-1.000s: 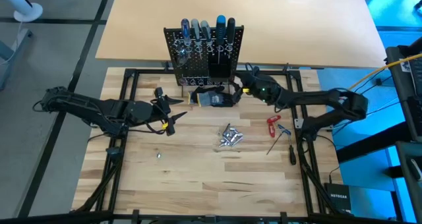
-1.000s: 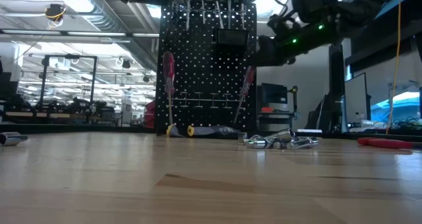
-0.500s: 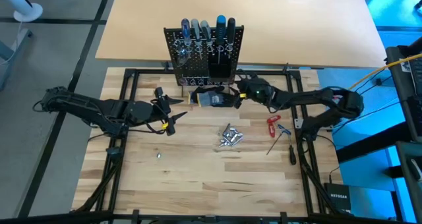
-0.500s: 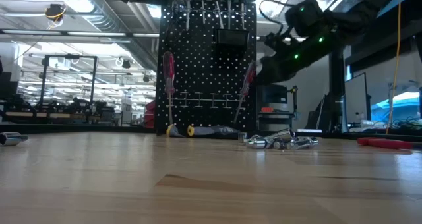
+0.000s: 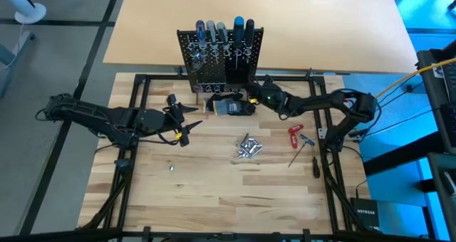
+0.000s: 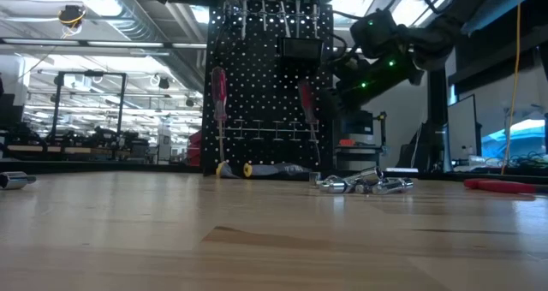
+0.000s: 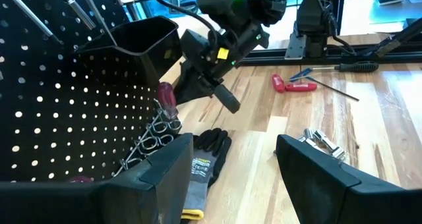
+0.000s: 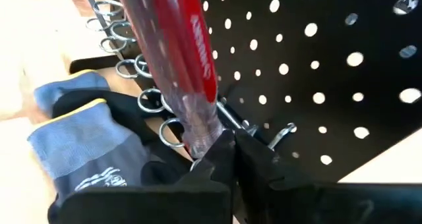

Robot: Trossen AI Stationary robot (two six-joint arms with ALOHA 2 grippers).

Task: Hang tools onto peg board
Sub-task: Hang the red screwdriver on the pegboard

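Red screwdriver handle's far end beyond picture edge.

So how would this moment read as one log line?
right claw: shut empty, tips against red-handled screwdriver | at black perforated peg board | left claw: open, waiting

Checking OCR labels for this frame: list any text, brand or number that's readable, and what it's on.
"NETGEAR": on the dark box at the table's near right corner, high view; small, only just readable.
White lettering on the red screwdriver handle: blurred, not readable.
Printed logo on the grey glove: blurred, not readable.
Small label on the glove cuff: too small to read.
Nothing readable on the peg board.
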